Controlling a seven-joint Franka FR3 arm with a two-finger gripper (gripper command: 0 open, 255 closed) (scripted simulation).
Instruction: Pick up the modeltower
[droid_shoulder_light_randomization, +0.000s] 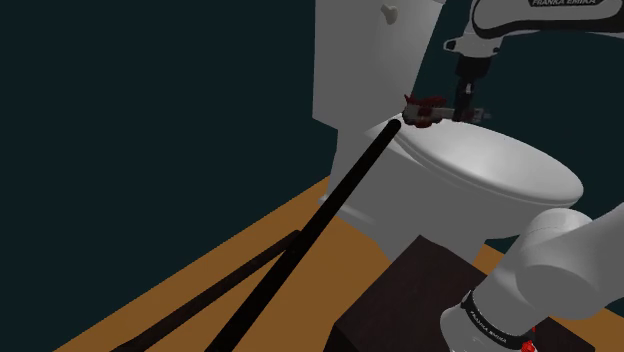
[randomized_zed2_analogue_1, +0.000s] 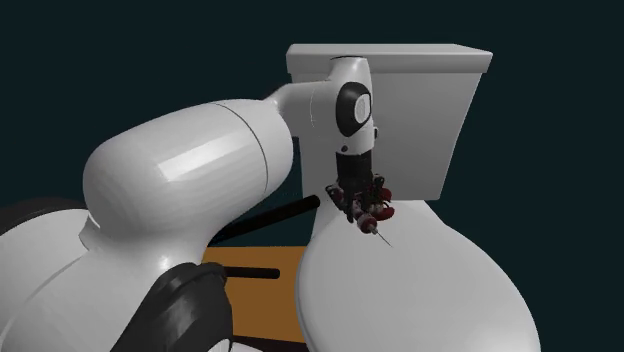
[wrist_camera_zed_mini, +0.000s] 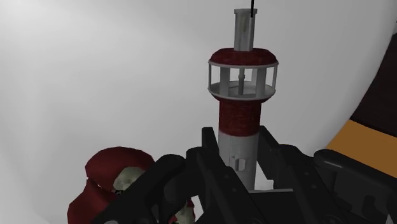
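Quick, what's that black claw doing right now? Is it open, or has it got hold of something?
Gripper: closed on the tower, with a finger pressed on each side of its lower shaft.

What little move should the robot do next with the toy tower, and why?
Probably lift it straight up, slowly. The gripper looks shut on the model tower, a finger against each side, and the tower is close over the white toilet lid.

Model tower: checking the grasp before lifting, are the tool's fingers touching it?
Touching. The wrist view shows both tool fingers pressed against the model tower at its white lower shaft, no gap either side.
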